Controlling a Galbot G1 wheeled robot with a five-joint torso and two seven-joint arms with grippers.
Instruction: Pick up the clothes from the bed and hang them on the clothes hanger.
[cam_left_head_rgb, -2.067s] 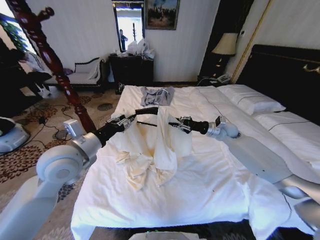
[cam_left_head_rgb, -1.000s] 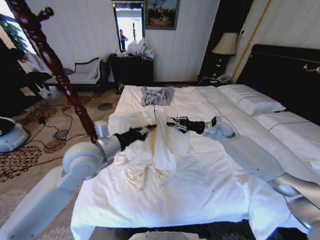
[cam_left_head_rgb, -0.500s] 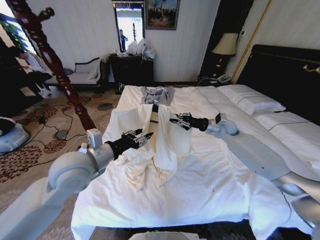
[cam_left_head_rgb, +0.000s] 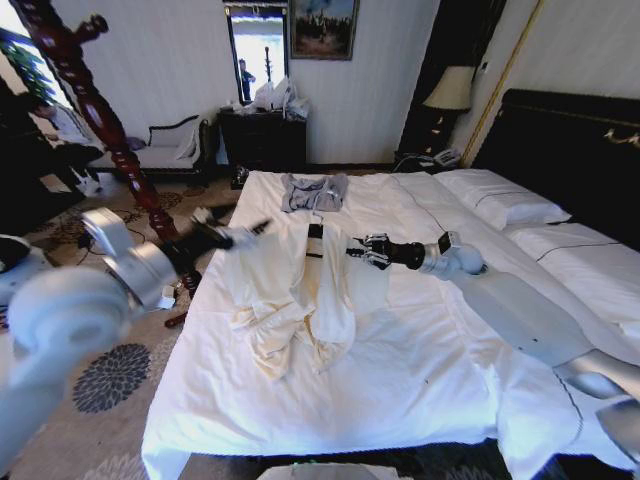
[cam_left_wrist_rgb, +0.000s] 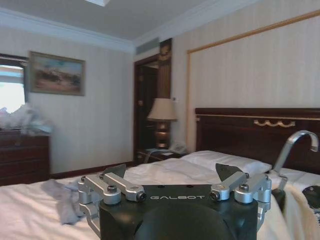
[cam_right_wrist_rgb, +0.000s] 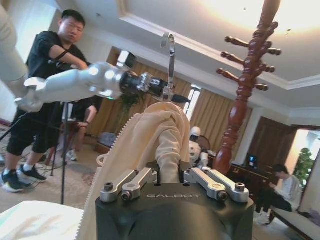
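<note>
**Right gripper holds garment on hanger; left gripper free, open**

Right gripper (cam_right_wrist_rgb: 170, 176) jaws closed on a bunch of the cream clothes (cam_left_head_rgb: 300, 300), fabric pinched between the fingers (cam_right_wrist_rgb: 131, 183) in right wrist view. In head view the right gripper (cam_left_head_rgb: 368, 251) sits above the middle of the bed (cam_left_head_rgb: 420, 370), arm reaching in from the right. Clothes hang from there, draped over the clothes hanger (cam_left_head_rgb: 316, 232), lower part crumpled on the white duvet. Hanger hook (cam_right_wrist_rgb: 170, 55) stands up above the fabric in right wrist view.

Left gripper (cam_left_wrist_rgb: 176, 176) jaws spread apart, nothing between them. In head view the left gripper (cam_left_head_rgb: 245, 232) is at the bed's left edge, just beside the clothes, apart from them; motion-blurred. Grey garment (cam_left_head_rgb: 313, 191) lies further up the bed. Wooden coat stand (cam_left_head_rgb: 95, 120) stands off the bed's left side.
</note>
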